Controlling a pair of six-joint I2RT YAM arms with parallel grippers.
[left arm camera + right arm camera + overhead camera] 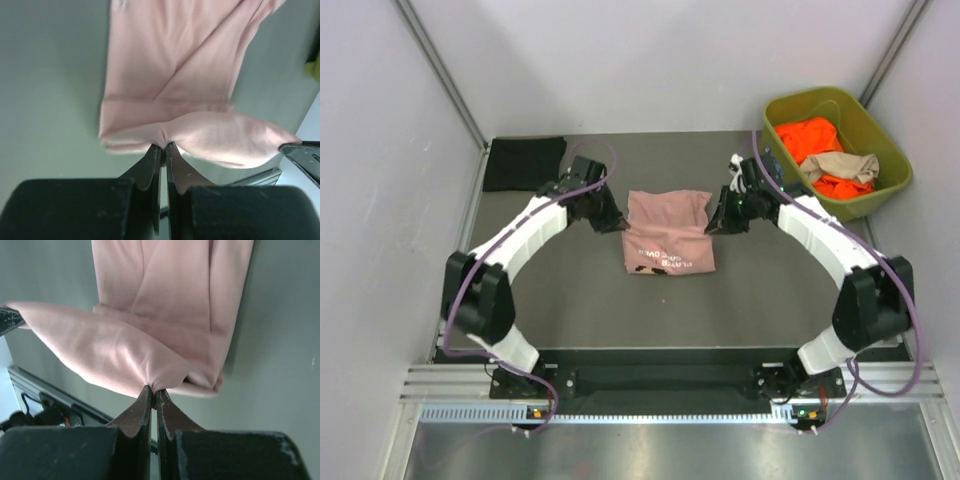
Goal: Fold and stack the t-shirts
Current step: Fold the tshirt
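We see the dusty pink t-shirt (667, 240) lying in the middle of the counter (760, 290), folded to a rough rectangle, with dark print on its near part. It is pinched at both sides. The left gripper (610, 218) has its jaws pressed together on a bunch of pink cloth at the left side. The right gripper (720, 222) is closed the same way on the right side. In both wrist views the cloth near the pinches stands up as a raised fold, while the rest lies flat on the counter.

A black t-shirt (523, 163) lies flat at the far left corner of the counter, well apart from the pink one and just beyond the left arm (525, 235). At the far right stands an olive-green bin (883, 135). In it we see an orange t-shirt (808, 135) with a tan t-shirt (842, 167) lying over its near part. The right arm (815, 235) passes just beside the bin's near left wall.

From above, the grippers cover the pinched spots themselves. In the print we can read 'GAME OVER', upside down. We cannot tell whether the orange cloth is one shirt or several.
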